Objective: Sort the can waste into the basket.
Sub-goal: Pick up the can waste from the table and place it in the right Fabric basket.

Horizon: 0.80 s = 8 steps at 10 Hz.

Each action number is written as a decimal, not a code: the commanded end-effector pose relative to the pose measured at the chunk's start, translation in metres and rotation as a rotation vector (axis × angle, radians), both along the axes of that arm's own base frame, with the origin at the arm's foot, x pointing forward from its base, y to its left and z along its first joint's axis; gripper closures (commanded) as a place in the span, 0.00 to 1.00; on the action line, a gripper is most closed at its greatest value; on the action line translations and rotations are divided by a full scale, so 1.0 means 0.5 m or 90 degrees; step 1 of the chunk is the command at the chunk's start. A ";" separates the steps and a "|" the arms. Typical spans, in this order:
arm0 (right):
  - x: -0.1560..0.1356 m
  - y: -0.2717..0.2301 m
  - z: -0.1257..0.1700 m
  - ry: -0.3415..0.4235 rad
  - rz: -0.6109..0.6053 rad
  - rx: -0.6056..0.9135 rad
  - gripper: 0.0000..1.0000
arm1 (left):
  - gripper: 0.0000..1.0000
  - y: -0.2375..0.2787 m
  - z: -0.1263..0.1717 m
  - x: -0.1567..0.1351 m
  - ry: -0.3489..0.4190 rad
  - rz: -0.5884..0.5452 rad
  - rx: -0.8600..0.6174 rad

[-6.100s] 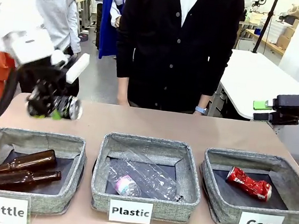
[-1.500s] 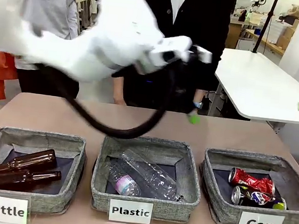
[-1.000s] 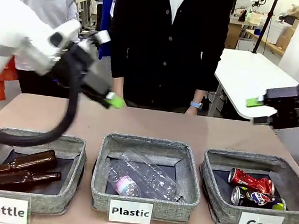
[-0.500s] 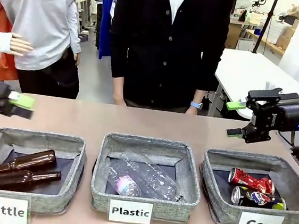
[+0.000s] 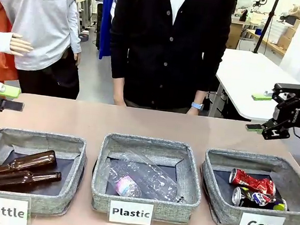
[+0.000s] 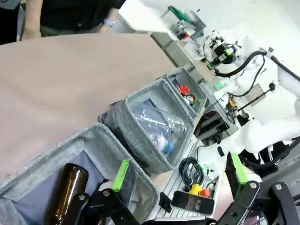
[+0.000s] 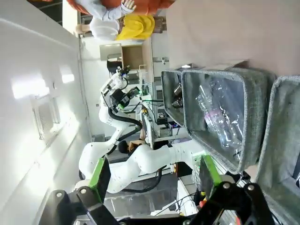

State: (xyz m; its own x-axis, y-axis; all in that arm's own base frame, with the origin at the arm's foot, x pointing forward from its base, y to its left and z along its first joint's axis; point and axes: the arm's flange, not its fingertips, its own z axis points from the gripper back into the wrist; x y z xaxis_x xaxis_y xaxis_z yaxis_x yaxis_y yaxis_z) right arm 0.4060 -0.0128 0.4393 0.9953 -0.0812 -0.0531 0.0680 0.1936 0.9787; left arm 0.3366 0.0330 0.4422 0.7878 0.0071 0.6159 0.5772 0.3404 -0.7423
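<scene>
Both crushed metal drink cans sit in the square grey fabric bin labelled "Can" (image 5: 221,203) at my right: the red one with the silver top (image 5: 251,182) lies toward the back, and the black one with blue-white marks (image 5: 259,199) lies just in front of it, touching or nearly so. By my reckoning the sorting is done, so the risks now are all about spoiling it.

My right claw (image 5: 262,112) hangs above the far right corner of the surface (image 5: 154,126), jaws spread wide, nothing between the green pads. My left claw (image 5: 9,97) is out at the left edge, above the bin labelled "Bottle" (image 5: 28,196), also fully spread and empty; in the left wrist view a brown glass bottle (image 6: 65,194) lies below, to the left of both pads.

What could go wrong? If my right arm drops or swings inward, it could clip the soft rim of the Can bin and tip or drag it, and the cans look light enough to roll out. If my left claw dips, it could knock the brown bottles, which I judge heavy and breakable. The middle bin labelled "Plastic" (image 5: 145,209) holds clear plastic bottles (image 5: 143,179); grabbing one by mistake would undo the order. The person in the dark cardigan (image 5: 168,44) stands close at the far edge, so any wide sweep across needs care.
</scene>
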 end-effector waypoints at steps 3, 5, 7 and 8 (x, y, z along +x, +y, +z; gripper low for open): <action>-0.012 0.028 0.000 -0.002 0.017 0.004 0.00 | 0.00 0.003 0.010 -0.010 0.003 -0.009 0.011; -0.012 0.028 0.000 -0.002 0.017 0.004 0.00 | 0.00 0.003 0.010 -0.010 0.003 -0.009 0.011; -0.012 0.028 0.000 -0.002 0.017 0.004 0.00 | 0.00 0.003 0.010 -0.010 0.003 -0.009 0.011; -0.012 0.028 0.000 -0.002 0.017 0.004 0.00 | 0.00 0.003 0.010 -0.010 0.003 -0.009 0.011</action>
